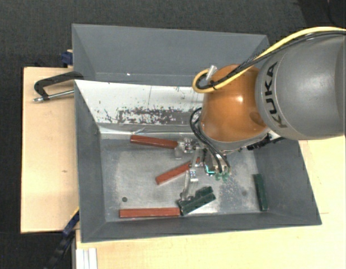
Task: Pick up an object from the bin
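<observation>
My gripper (190, 179) reaches down from under the orange wrist cover into the middle of the bin. Its metal tip ends just above a dark green block (197, 200) that lies tilted near the front wall. A short red-brown bar (172, 175) lies slanted right beside the gripper on its left and touches or passes under it. Another red-brown bar (153, 142) lies near the back wall, up and left of the gripper. I see nothing held in the gripper.
A long red-brown bar (149, 212) lies along the front wall, its right end against the green block. A narrow dark green bar (260, 192) lies at the right side. The arm and its cover hang over the bin's back right.
</observation>
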`<act>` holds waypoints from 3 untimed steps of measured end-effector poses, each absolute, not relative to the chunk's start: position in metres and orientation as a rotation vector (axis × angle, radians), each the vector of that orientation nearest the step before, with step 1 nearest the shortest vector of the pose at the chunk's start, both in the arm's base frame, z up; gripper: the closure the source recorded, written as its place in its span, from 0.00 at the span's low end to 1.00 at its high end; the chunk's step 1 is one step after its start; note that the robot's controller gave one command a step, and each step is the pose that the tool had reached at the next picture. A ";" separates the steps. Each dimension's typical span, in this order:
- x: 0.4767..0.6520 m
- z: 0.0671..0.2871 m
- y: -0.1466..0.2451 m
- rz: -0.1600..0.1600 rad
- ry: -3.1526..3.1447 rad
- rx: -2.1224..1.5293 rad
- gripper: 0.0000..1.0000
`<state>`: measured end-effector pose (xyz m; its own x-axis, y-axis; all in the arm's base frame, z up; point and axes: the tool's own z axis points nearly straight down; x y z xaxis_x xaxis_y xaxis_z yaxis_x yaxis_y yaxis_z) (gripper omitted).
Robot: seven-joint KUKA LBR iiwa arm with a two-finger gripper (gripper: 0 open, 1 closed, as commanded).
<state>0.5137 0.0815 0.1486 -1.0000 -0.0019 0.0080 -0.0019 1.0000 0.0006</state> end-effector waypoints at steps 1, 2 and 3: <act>0.515 0.153 0.081 -0.002 -3.141 0.000 0.00; 0.541 0.072 0.061 -0.003 -3.134 -0.212 1.00; 0.541 0.072 0.061 -0.003 -3.134 -0.212 1.00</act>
<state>0.5413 0.0611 0.0715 -0.9909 0.1348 0.0005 0.1348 0.9909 0.0017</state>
